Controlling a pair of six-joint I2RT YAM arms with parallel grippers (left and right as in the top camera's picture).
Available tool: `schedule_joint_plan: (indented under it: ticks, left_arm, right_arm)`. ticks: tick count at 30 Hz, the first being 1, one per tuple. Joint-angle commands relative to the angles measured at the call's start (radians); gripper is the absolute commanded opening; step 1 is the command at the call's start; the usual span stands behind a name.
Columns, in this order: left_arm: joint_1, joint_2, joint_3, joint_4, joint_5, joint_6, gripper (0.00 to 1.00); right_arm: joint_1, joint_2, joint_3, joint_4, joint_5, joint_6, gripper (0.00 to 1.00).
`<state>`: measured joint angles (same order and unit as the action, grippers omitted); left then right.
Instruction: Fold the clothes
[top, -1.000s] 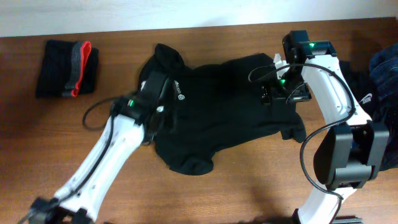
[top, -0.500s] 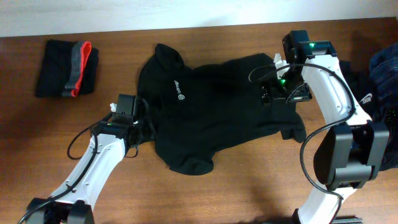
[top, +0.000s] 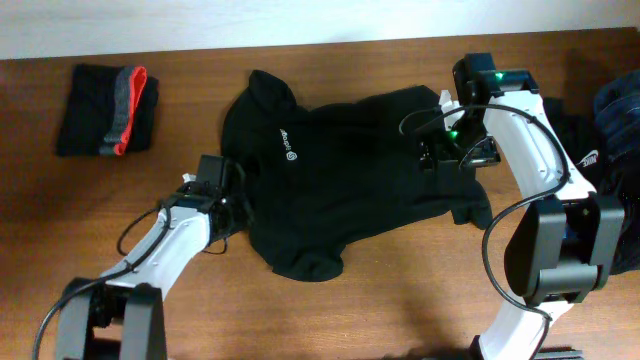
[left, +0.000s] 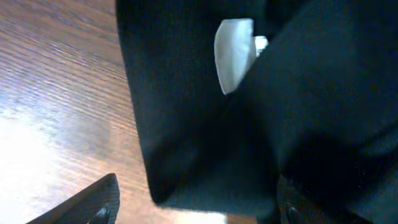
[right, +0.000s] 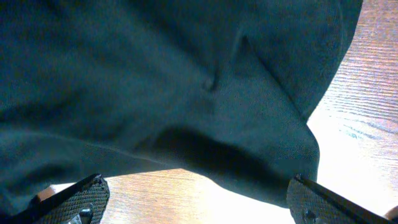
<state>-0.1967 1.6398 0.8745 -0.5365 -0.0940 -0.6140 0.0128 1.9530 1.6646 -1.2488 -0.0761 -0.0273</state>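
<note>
The left gripper (top: 232, 192) has retreated to the shirt's (top: 340, 170) 9 o'clock edge, jaws wide, like the right gripper's (top: 440, 155). Shirt unfolded — 1 folded bundle (top: 105, 110) at 10 o'clock.

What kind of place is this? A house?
Probably a robot lab, not a house: a left arm and a right arm at a wooden table, a black shirt laid out, folded clothes nearby.
</note>
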Motion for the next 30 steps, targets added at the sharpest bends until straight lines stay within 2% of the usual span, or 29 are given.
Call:
schedule_joint_plan:
  ticks: [1, 5, 7, 8, 12, 14, 20, 30]
  left_arm:
    - [0.004, 0.042, -0.011, 0.011, 0.001, -0.049, 0.81]
    - [0.005, 0.068, -0.011, 0.009, 0.0, -0.048, 0.79]
    - [0.005, 0.077, -0.011, 0.013, -0.001, -0.048, 0.75]
    - [0.005, 0.079, -0.011, 0.014, -0.002, -0.048, 0.7]
    - [0.005, 0.08, -0.011, 0.024, -0.047, -0.027, 0.4]
    - [0.009, 0.08, -0.011, 0.026, -0.089, 0.006, 0.31]
    - [0.053, 0.08, -0.011, 0.026, -0.181, 0.109, 0.3]
    - [0.176, 0.08, -0.011, 0.11, -0.182, 0.224, 0.31]
  right_arm:
    - [0.001, -0.022, -0.005, 0.006, -0.002, -0.002, 0.97]
    - [0.001, -0.022, -0.005, 0.008, -0.002, -0.002, 0.97]
    - [0.001, -0.022, -0.006, 0.008, -0.002, -0.002, 0.98]
    - [0.001, -0.022, -0.005, 0.008, -0.002, -0.002, 0.98]
    - [0.001, -0.022, -0.005, 0.008, -0.002, -0.002, 0.98]
    - [0.001, -0.022, -0.006, 0.009, -0.002, -0.002, 0.98]
    - [0.0, -0.022, -0.005, 0.016, 0.002, -0.002, 0.99]
    - [0.0, -0.022, -0.006, 0.026, 0.003, -0.002, 0.99]
